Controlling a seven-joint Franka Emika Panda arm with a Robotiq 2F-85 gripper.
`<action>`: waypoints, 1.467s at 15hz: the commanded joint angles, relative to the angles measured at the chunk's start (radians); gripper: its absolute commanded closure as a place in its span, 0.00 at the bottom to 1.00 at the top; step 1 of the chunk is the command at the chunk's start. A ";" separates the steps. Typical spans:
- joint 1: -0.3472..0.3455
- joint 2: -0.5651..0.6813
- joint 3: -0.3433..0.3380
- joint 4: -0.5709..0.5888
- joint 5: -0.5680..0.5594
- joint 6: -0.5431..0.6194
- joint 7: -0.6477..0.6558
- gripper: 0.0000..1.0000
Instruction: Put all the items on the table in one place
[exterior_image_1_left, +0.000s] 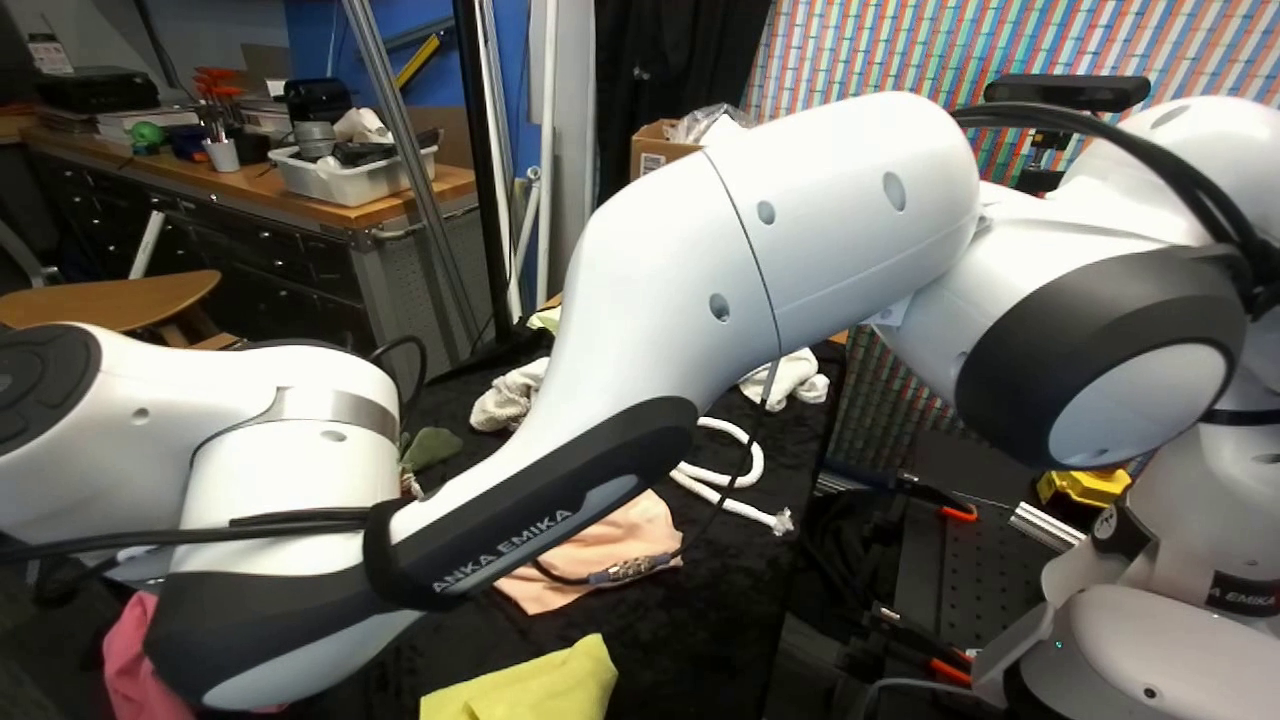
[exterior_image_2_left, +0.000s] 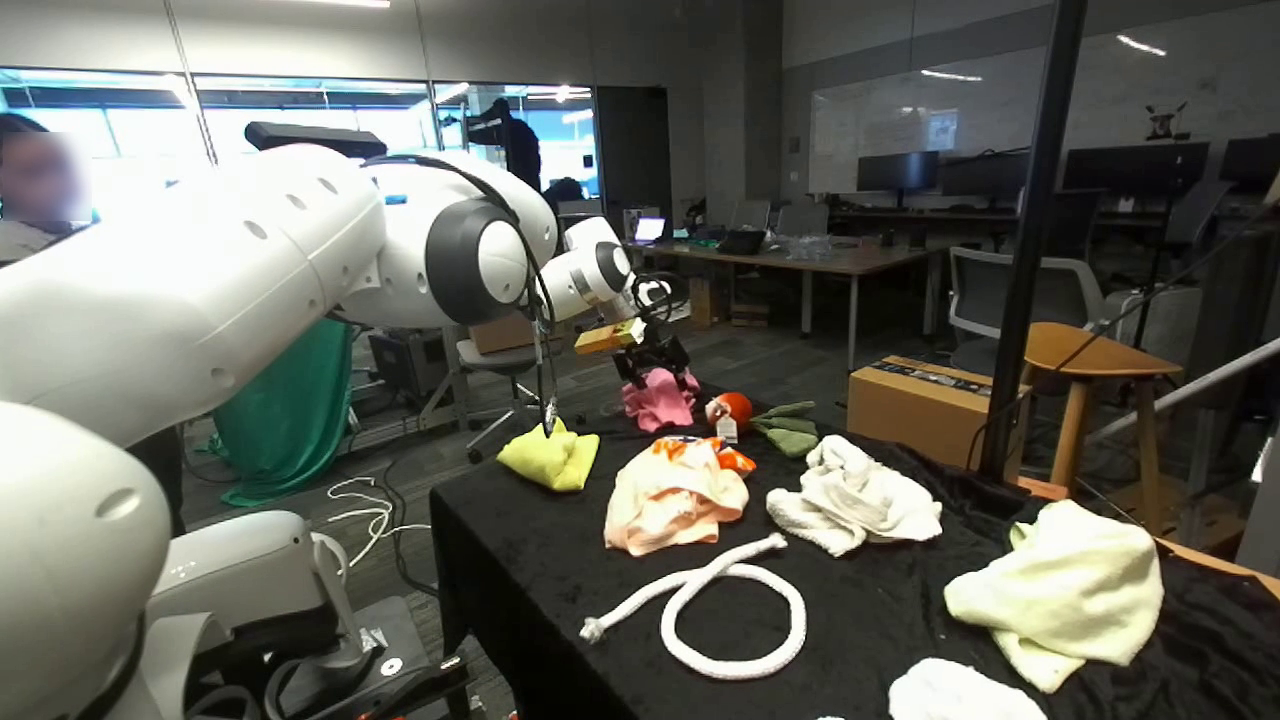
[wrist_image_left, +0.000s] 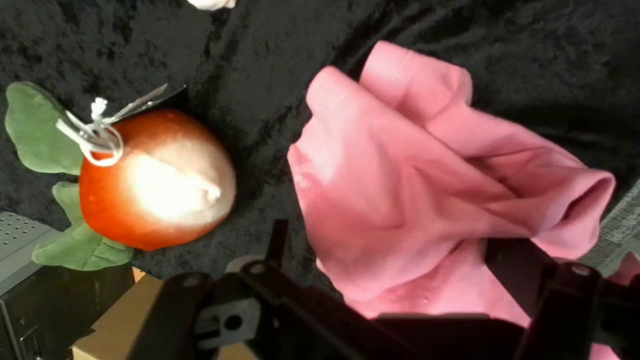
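The gripper (wrist_image_left: 390, 245) stood at the pink cloth (wrist_image_left: 410, 195), which lay bunched near the edge of the black-covered table (wrist_image_left: 265, 110), beside but apart from the red-orange plush toy (wrist_image_left: 160, 185); the raised folds probably made it a convenient piece to pinch. In an exterior view, the yellow cloth (exterior_image_2_left: 550, 458), peach cloth (exterior_image_2_left: 670, 505), white cloth (exterior_image_2_left: 850, 495), pale yellow-green cloth (exterior_image_2_left: 1065, 590) and looped white rope (exterior_image_2_left: 735, 668) occupied separate spots, a scatter which suggested that gathering was at an early stage. The gripper was set across part of the pink cloth, presumably so that closing would draw the fabric inward. Its fingers (wrist_image_left: 278, 245) stood wide apart: the one on the toy's side was clear of the cloth, with the table showing dark in the gap, whereas the opposite one stood against or just beside a fold; contact there could not be determined. Nothing was clamped between them. The wide spacing likely allowed for the cloth's bulk, although a shallow pinch on so soft a fabric risked letting the outer folds trail behind.
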 joint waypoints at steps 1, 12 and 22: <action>-0.018 -0.044 0.024 -0.065 0.025 -0.005 -0.008 0.25; -0.078 -0.117 0.117 -0.136 0.049 -0.004 -0.082 0.97; -0.170 -0.311 0.179 -0.309 0.082 -0.105 -0.208 0.91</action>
